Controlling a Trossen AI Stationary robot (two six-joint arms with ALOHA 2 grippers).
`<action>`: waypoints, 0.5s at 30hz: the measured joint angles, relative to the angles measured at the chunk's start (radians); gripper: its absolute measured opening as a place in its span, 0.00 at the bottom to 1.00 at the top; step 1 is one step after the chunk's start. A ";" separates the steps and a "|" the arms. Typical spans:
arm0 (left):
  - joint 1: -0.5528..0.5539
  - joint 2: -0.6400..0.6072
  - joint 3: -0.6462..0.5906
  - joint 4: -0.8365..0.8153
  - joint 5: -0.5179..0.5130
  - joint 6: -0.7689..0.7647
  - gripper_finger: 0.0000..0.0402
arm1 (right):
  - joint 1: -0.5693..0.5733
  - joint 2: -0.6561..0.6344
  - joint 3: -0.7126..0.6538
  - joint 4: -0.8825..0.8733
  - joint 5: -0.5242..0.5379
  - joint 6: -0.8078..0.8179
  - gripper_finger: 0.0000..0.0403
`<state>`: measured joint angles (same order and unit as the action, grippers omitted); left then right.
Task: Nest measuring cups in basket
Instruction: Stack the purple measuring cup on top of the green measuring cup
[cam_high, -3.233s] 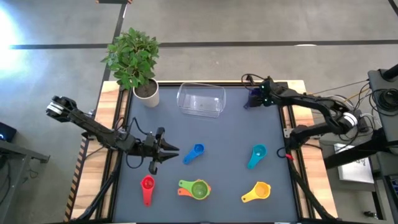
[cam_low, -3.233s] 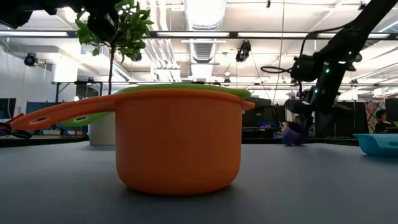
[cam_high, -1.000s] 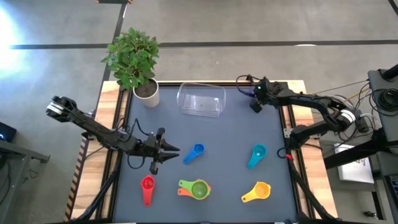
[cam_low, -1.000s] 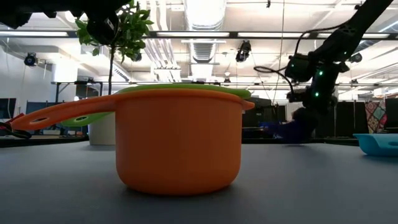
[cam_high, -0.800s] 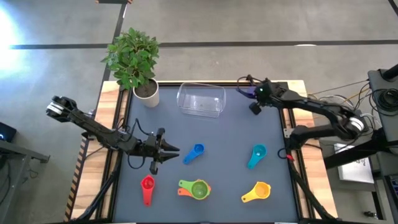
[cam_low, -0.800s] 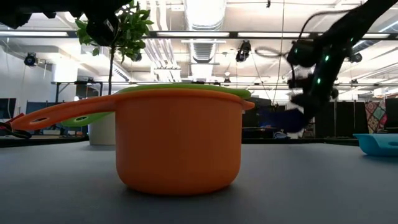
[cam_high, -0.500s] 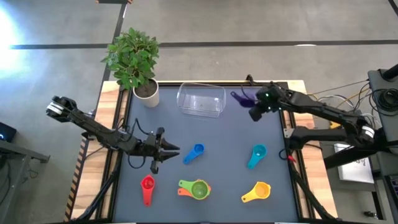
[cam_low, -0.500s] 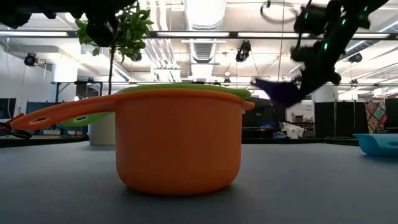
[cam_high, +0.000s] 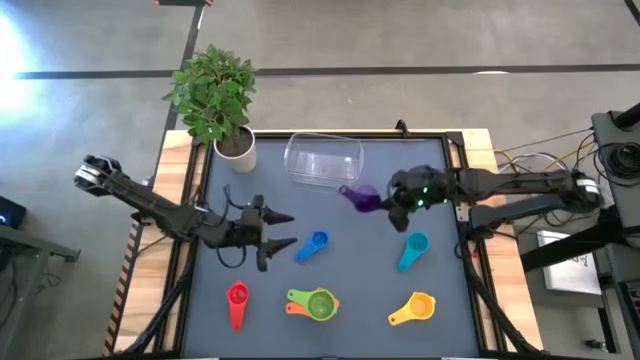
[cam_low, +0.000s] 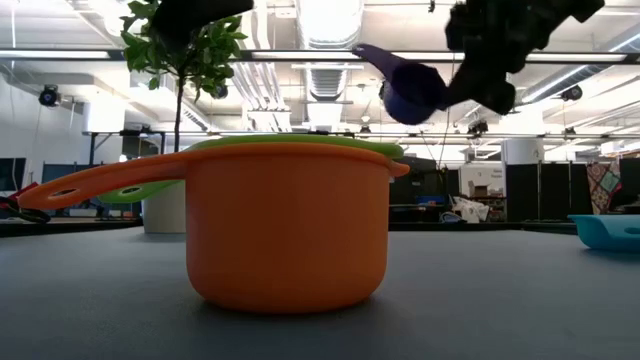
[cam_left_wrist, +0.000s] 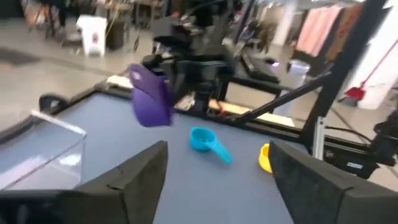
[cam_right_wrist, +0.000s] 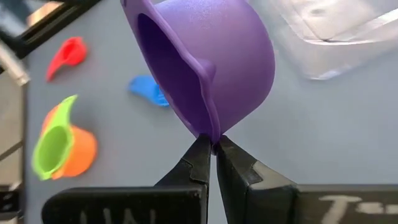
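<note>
My right gripper (cam_high: 383, 200) is shut on the purple measuring cup (cam_high: 357, 196), which is in the air just near of the clear basket (cam_high: 323, 160). My left gripper (cam_high: 284, 230) stands open left of the blue cup (cam_high: 313, 245), with nothing between its fingers. On the grey mat the green cup sits nested in the orange cup (cam_high: 314, 303). The red cup (cam_high: 237, 303), the teal cup (cam_high: 412, 250) and the yellow cup (cam_high: 413, 308) each lie apart on the mat. My right gripper pinches the purple cup's rim (cam_right_wrist: 207, 132) between its two fingertips (cam_right_wrist: 200, 157). The fingers slant downward from the table's right side. The cup is lifted clear of the table and tipped on its side, its handle (cam_low: 372, 56) slanting upward.
A white plant pot (cam_high: 236, 148) with a leafy plant stands at the far left corner, beside the basket. The nested orange and green cups (cam_low: 290, 225) stand close to the low camera, near the table's front edge.
My right gripper has carried the purple cup from the far right corner toward the table's middle, raising it well above the mat and tipping it. My left gripper has opened and shifted slightly toward the far edge.
</note>
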<state>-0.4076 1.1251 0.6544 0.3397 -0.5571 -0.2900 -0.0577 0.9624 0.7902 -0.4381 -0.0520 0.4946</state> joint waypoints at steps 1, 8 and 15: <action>0.002 0.010 0.028 -0.048 -0.004 -0.024 0.67 | 0.025 0.022 0.000 0.030 -0.001 0.006 0.02; 0.009 0.098 0.120 -0.145 0.020 -0.142 0.69 | 0.163 0.194 0.040 0.143 0.000 0.031 0.02; 0.010 0.147 0.095 -0.137 0.053 -0.279 0.65 | 0.264 0.349 0.141 0.184 0.003 0.027 0.02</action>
<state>-0.3973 1.2720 0.7498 0.2029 -0.5037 -0.5691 0.2059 1.3112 0.9308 -0.2543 -0.0488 0.5220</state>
